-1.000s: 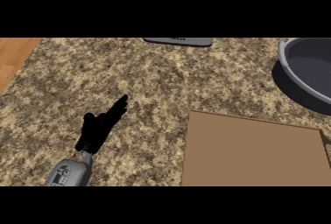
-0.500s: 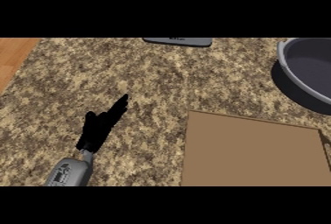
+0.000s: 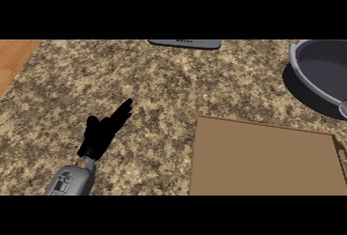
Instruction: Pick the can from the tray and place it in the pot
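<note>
Only a sliver of the can shows at the right edge of the head view, by the pot's rim, far to the right of the hand. The brown tray [image 3: 264, 158] lies at about five o'clock, its visible surface bare. The grey pot [image 3: 322, 69] sits at two o'clock, cut by the edge. At eight o'clock the left hand [image 3: 103, 133] rests over the speckled counter [image 3: 136, 78], fingers straight, holding nothing, well apart from the tray.
</note>
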